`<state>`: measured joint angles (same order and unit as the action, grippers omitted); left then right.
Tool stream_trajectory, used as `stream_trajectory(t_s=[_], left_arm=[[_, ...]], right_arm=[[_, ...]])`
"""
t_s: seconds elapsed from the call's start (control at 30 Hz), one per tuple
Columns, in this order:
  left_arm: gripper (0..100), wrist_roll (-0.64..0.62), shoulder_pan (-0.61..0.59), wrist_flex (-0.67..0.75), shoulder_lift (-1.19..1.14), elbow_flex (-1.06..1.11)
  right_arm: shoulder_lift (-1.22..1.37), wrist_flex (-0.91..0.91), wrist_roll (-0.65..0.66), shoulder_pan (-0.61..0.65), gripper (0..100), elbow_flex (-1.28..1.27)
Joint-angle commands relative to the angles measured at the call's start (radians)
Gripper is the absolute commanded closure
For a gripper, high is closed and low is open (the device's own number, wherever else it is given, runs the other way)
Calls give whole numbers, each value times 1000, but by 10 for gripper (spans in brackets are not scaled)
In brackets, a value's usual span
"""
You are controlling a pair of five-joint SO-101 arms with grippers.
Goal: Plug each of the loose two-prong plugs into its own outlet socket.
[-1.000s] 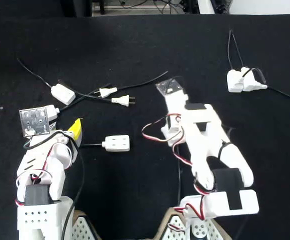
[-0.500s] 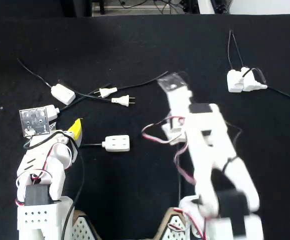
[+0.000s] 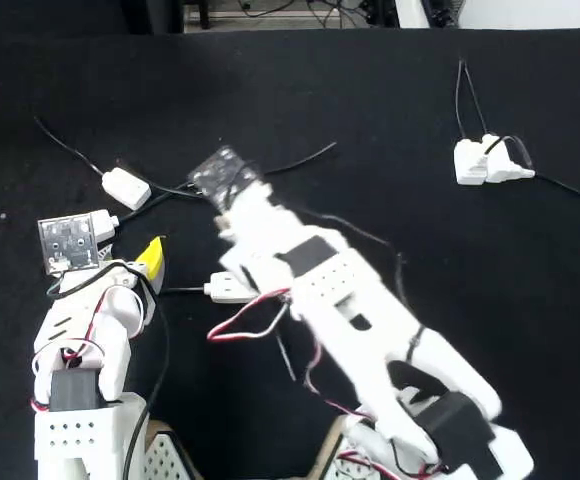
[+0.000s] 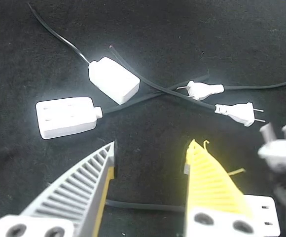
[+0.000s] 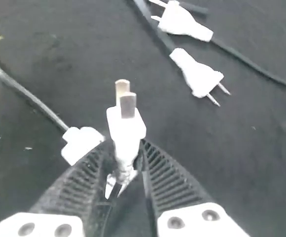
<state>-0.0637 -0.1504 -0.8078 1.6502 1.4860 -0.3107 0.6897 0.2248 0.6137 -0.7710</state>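
**Risk:** the smooth moulded 2-prong plug (image 5: 125, 123), pinched near its tail by the closed right hand (image 5: 125, 148), may pivot between the ribbed fingers (image 5: 167, 173) on contact. The light, unheld outlet socket (image 5: 81, 143), left of centre in the high frame, may slide across the matte black table (image 4: 148, 29) instead of accepting the 2 flat metal blades. The left hand (image 4: 152, 145), at far left, is open and empty. A loose plug (image 5: 197, 76) and a second loose plug (image 5: 185, 22) lie nearby.
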Motion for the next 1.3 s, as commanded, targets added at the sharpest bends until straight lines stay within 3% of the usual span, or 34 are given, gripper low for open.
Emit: stream_trajectory(t_s=[0.0, 0.13, 0.37, 0.57, 0.9, 1.13, 1.27], left_arm=[[766, -61, -2, 18, 12, -73], [766, -115, -1, 23, 12, -77], [766, -198, 30, 78, 12, -74], [766, -117, 157, 72, 12, -76], [766, -101, 173, 72, 12, -85], [766, 94, 194, 83, 12, 1], [766, 132, 185, 146, 12, 58]], right_arm=[[-19, -80, 0, 71, 988, -25], [-99, -141, 2, 138, 988, -114], [-239, -183, 2, 149, 988, -226], [-289, -180, 29, 149, 988, -255], [-252, -181, 48, 149, 988, -248], [-288, -166, 41, 149, 988, -254], [-332, -112, 41, 149, 988, -246]])
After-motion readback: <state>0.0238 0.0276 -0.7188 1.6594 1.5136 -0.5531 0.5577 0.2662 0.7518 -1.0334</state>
